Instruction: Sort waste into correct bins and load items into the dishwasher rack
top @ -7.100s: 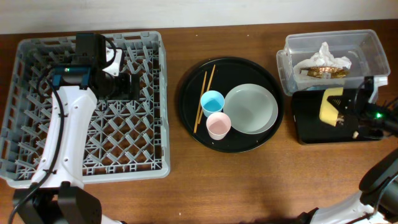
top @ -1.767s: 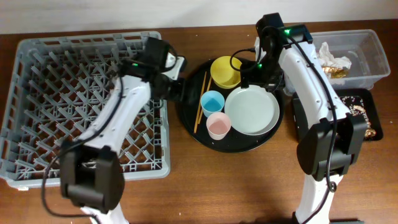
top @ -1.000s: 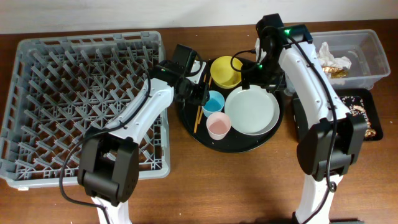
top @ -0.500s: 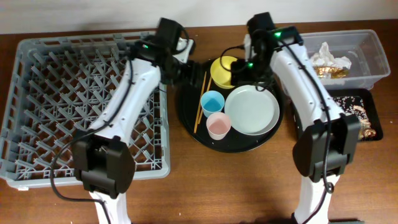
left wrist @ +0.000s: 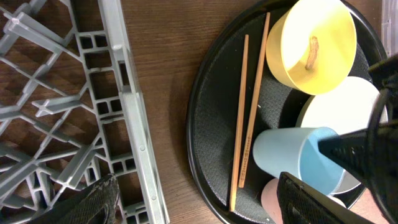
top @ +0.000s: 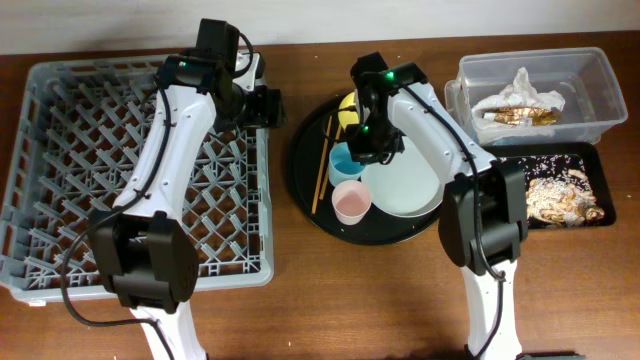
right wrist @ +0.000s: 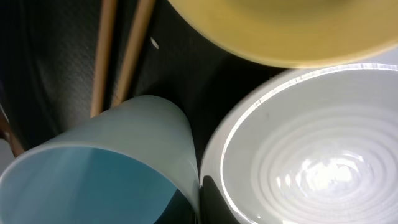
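Light blue cup (top: 342, 160) now tilted, right fingers (left wrist: 351, 148) pinching rim

Yellow bowl (right wrist: 280, 31) blurred, cropped at right wrist view's top; pink cup (left wrist: 269, 198) mostly hidden in left wrist view

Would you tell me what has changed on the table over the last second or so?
The right tool moved left from beside the yellow bowl to the light blue cup and shut on its rim. The left tool drew back from the round tray toward the dishwasher rack, open and empty. The bowl, pink cup, plate and chopsticks stayed put on the tray.
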You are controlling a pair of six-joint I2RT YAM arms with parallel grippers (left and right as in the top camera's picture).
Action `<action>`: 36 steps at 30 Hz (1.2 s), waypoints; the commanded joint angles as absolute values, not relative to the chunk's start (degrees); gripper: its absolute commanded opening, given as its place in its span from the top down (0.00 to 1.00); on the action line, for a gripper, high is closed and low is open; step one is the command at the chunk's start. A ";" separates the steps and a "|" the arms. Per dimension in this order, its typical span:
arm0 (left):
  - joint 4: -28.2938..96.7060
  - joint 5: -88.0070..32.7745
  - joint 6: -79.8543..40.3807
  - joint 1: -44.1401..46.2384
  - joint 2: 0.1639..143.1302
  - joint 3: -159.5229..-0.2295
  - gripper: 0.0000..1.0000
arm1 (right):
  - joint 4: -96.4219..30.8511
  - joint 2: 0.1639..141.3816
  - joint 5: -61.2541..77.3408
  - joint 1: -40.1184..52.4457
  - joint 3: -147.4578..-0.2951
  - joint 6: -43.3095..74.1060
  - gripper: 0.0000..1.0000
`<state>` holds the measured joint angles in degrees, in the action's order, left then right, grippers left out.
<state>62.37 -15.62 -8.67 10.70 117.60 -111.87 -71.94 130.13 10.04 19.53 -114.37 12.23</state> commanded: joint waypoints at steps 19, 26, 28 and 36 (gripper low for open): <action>58.76 -90.19 -3.18 5.37 117.40 -112.97 0.01 | -58.65 115.66 75.16 9.74 -117.47 -10.79 0.96; 58.81 -90.19 -3.25 8.36 117.40 -112.97 0.25 | -52.42 115.66 63.99 12.32 -117.47 -4.97 0.96; 58.83 -90.19 -3.42 8.38 117.40 -112.97 0.25 | -51.33 115.66 61.39 12.32 -117.43 -3.73 0.96; 58.76 -90.19 -3.40 8.36 117.40 -112.97 0.67 | -50.54 115.66 60.75 12.36 -117.40 -3.73 0.41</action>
<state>58.83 -89.80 -3.66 8.25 117.60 -112.29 -50.65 115.68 61.67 11.88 -117.30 -3.73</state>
